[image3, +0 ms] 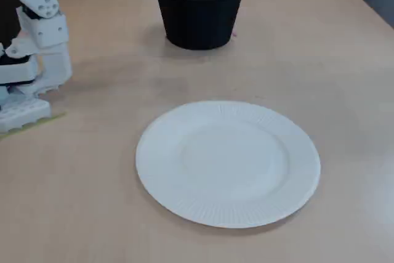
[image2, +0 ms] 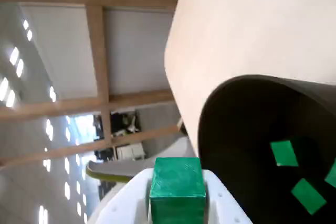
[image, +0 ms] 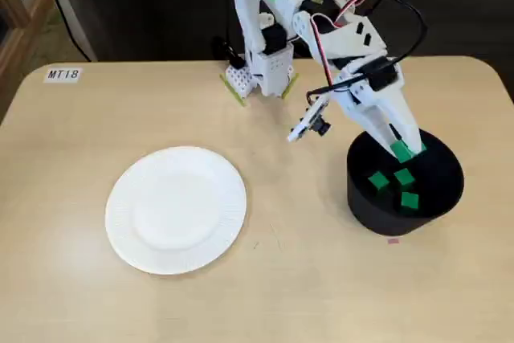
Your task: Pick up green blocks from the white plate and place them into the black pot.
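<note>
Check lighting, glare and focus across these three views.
In a fixed view, light is even; loose green blocks read clearly in the black pot. In the wrist view, the frame is tilted, bright lights glare at left, the held green block in the tool is fairly sharp. In a fixed view, the white plate keeps its ribbing; the pot's inside is hidden.

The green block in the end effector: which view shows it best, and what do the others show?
The wrist view: the green block fills the foreground, two faces clear. In a fixed view it is a small patch over the black pot; in a fixed view of the pot's outside, unseen.
</note>
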Motion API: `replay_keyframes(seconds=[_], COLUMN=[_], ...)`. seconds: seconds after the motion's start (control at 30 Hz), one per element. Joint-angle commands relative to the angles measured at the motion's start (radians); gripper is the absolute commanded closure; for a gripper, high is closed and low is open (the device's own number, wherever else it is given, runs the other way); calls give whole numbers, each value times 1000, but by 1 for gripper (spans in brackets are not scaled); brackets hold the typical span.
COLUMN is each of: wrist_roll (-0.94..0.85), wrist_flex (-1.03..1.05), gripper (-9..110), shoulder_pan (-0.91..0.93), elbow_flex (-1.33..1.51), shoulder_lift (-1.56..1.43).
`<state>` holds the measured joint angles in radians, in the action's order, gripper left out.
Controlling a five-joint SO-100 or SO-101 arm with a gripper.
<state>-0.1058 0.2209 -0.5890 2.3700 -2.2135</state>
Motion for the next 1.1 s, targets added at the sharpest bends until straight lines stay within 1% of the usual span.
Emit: replay_keyframes(seconds=[0.0,0.07,0.13,0.27,0.3,0.37,0.4,0.43,0.5,0.53,0.57,0.87,0.93,1.07], wrist_roll=[-9,-3,-18,-61,-69,-69,-67,-60,-28,-18,-12,25,29,31], wrist_flex=[-20,-20,5,74,92,123,123,124,135,153,186,649,709,755], gripper=[104,103,87,66,62,60,62,67,89,98,104,104,104,104], shoulder_pan=[-18,-26,-34,-38,-35,-25,-20,-14,11,31,58,499,531,545], elbow_flex=[12,23,31,32,31,25,25,25,23,21,17,-28,15,140], shoulder_lift=[-37,-37,-43,-72,-80,-94,-103,-114,-164,-207,-258,-684,-744,-827])
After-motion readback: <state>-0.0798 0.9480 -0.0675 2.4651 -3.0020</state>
